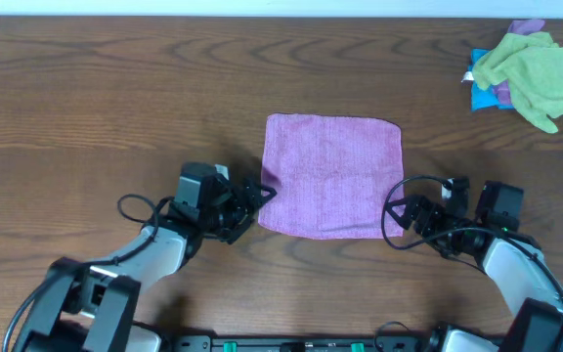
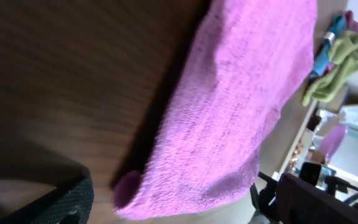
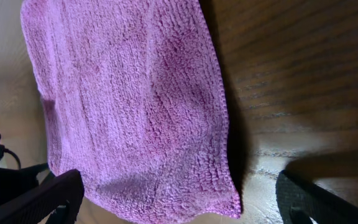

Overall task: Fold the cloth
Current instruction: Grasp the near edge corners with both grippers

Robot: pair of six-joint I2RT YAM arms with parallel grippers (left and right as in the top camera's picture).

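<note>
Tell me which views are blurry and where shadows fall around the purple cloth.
Overhead: sharp, evenly lit, the cloth casting only a thin shadow. Left wrist: soft focus, the table smeared and dark. Right wrist: crisp pile, dark shadow along the cloth's edge.

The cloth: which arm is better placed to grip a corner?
Right, narrowly: a corner of the cloth lies between the open fingers of the right gripper; the left gripper sits beside an edge.
</note>
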